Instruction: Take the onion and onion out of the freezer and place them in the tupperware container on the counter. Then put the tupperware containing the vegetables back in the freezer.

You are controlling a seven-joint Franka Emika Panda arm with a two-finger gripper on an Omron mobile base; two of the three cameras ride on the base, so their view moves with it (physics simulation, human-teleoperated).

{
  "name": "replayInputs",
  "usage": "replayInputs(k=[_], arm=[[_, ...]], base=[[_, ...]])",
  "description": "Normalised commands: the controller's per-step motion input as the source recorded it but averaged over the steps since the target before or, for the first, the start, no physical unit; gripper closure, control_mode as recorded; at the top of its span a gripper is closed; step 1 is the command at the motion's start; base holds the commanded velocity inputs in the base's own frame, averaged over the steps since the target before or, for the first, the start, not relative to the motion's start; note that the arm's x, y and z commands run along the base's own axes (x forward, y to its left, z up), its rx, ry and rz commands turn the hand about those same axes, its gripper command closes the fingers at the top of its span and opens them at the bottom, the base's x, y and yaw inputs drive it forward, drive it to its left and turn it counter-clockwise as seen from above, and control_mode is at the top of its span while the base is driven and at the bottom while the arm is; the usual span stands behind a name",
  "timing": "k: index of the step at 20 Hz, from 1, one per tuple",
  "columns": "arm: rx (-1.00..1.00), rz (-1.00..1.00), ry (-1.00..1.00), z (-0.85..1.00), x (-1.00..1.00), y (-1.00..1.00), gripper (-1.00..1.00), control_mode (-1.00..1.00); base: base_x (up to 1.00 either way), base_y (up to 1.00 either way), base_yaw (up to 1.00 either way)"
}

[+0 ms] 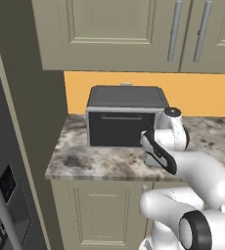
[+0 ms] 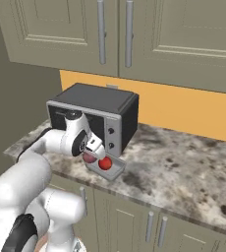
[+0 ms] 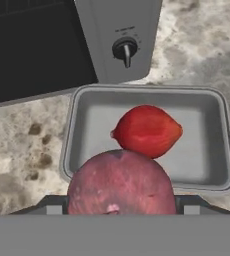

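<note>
— One brighter red round onion (image 3: 147,130) lies in our low grey rectangular tupperware container (image 3: 82,130); the duller pinkish-red onion (image 3: 119,182) sits between our wide-spread jaws, right above it.

— Right base view: container on the marbled stone counter (image 2: 183,167), before the silver-and-black toaster oven (image 2: 98,115). Left base view: the dark grey freezer (image 1: 7,195), where the container must go next, we judge.

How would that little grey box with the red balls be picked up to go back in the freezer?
Probably by one long wall of the tupperware container, pincer coming straight down, one finger inside and one outside. It sits flat and open-topped on the counter, with a thin raised rim. The near wall suits best: the toaster oven crowds the far one. The bright onion lies mid-box, leaving space along the walls.
</note>
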Motion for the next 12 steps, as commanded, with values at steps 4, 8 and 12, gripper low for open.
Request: replayInputs(k=[4,8,12], arm=[[0.0,0.01,0.0,-0.3,0.31,-0.02,1.0,-1.0],[0.0,0.01,0.0,-0.28,0.24,-0.05,1.0,-1.0],[0.0,0.0,0.0,-0.3,0.35,-0.06,1.0,-1.0]], base=[[0.0,0.0,0.0],[0.0,0.0,0.0],[0.0,0.0,0.0]])
